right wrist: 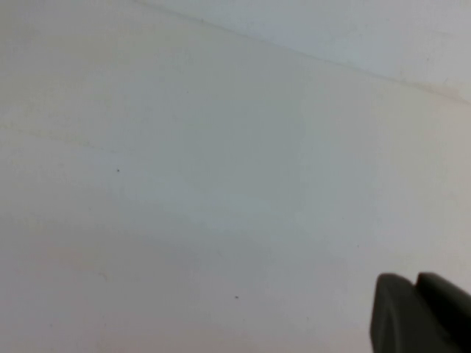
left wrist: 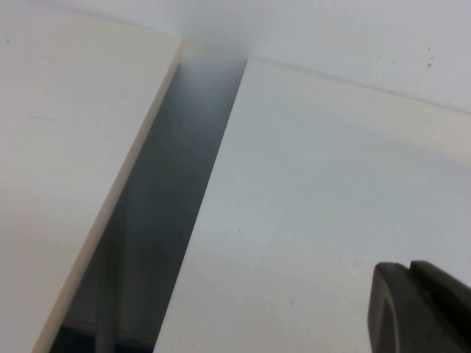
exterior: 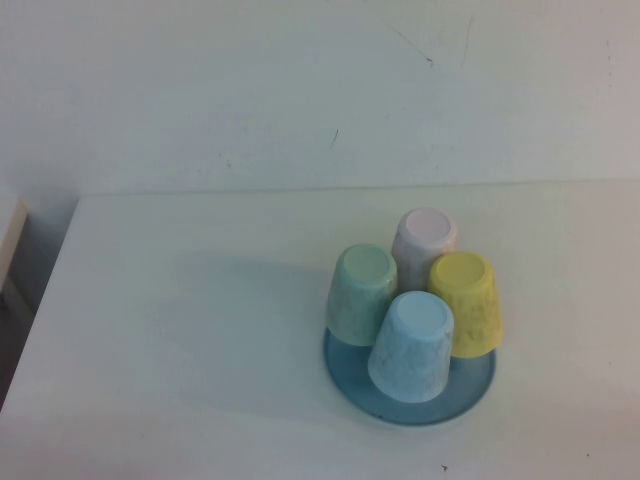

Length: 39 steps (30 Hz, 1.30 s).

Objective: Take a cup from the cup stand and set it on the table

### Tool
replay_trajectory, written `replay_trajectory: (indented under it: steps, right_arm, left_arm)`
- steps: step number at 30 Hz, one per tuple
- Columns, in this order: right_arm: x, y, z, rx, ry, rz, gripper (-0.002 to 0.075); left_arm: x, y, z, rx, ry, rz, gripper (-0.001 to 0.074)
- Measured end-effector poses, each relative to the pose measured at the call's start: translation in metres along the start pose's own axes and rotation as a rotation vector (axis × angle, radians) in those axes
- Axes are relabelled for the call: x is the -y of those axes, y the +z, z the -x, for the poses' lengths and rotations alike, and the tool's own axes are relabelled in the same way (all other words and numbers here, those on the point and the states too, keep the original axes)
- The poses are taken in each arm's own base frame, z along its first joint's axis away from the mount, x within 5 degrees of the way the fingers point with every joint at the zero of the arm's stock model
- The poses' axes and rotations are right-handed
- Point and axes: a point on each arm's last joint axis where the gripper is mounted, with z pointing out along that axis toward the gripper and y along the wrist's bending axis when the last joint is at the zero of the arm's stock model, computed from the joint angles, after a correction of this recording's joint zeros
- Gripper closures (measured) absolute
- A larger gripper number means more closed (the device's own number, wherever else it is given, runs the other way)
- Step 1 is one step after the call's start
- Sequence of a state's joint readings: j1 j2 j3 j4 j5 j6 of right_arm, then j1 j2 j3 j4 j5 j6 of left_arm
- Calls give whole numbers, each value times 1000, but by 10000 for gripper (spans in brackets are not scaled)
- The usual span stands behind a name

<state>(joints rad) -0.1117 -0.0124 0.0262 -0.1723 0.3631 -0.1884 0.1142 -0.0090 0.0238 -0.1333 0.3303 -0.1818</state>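
The yellow cup (exterior: pixel 467 302) sits upside down on the blue cup stand (exterior: pixel 470 395), at the stand's right side, on the white table (exterior: pixel 200 330). Neither arm shows in the high view. My left gripper (left wrist: pixel 410 269) hangs shut and empty over bare table close to the table's left edge. Over bare white tabletop, my right gripper (right wrist: pixel 414 281) is likewise shut with nothing in it. The stand's pegs are hidden under the cups.
A mint green cup (exterior: pixel 360 292), a light blue cup (exterior: pixel 412 345) and a pale pink cup (exterior: pixel 424 240) also stand inverted on the stand. A dark gap (left wrist: pixel 158 220) separates the table from a second white surface (left wrist: pixel 66 140) on the left.
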Motion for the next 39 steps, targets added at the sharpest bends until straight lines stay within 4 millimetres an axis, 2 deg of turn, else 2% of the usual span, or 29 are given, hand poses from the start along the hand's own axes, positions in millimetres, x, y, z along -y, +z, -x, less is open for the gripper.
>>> replay_trajectory:
  steps: [5, 11, 15, 19, 21, 26, 28, 35, 39]
  right_arm:
    - [-2, 0, 1, 9, 55, 24, 697]
    - [-11, -1, 11, 103, 399, 148, 697]
    - [-12, -3, 17, 131, 488, 177, 696]
    - [-4, -17, 42, 191, 544, 193, 697]
    - [1, -32, 61, 206, 574, 223, 697]
    - [11, -70, 95, 232, 515, 265, 697]
    - [14, -77, 103, 239, 478, 263, 697]
    - [12, -62, 108, 132, 348, 298, 697]
    - [6, -60, 110, 140, 179, 351, 697]
  left_arm:
    - [0, 0, 0, -2, 0, 0, 738]
    - [0, 0, 0, -2, 0, 0, 738]
    - [0, 0, 0, -2, 0, 0, 738]
    - [0, 0, 0, -2, 0, 0, 738]
    - [0, 0, 0, -2, 0, 0, 738]
    - [0, 0, 0, -1, 0, 0, 738]
    - [0, 0, 0, -1, 0, 0, 738]
    - [0, 0, 0, -2, 0, 0, 738]
    - [0, 0, 0, -2, 0, 0, 738]
